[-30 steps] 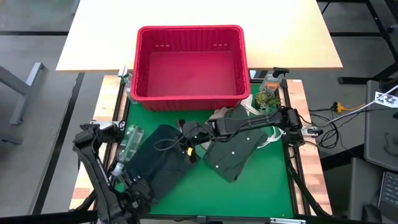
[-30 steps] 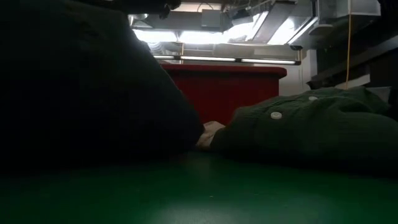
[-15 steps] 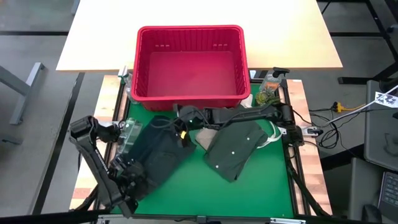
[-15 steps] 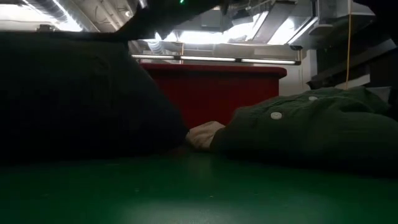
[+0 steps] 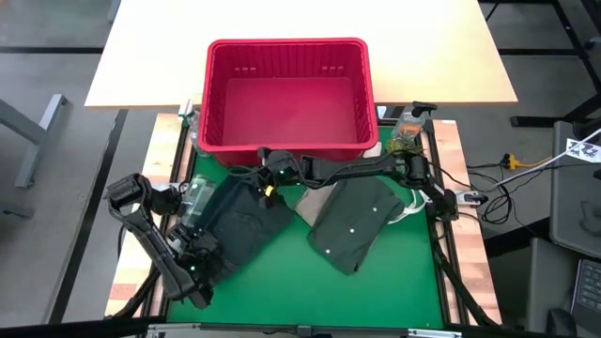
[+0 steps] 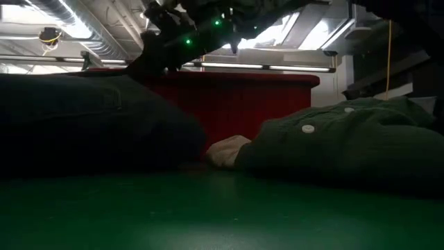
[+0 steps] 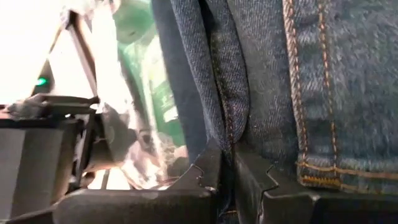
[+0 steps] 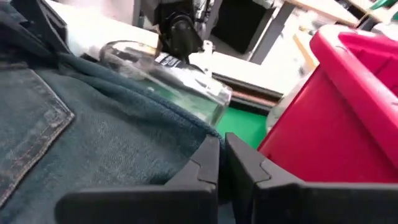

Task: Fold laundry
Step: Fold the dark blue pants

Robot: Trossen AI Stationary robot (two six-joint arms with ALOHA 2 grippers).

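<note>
Left wrist view alone shows left gripper (image 7: 227, 177) pinching jeans (image 7: 280, 81).

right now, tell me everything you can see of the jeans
The jeans are dark blue denim with orange seam stitching and a back pocket, lying crumpled on the green mat in front of the red basket. The left gripper pinches one edge and the right gripper another. A clear bottle lies against their left side.

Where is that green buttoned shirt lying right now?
In the high view the olive-green shirt lies on the right half of the green mat, in front of the red basket and just right of the dark jeans.
</note>
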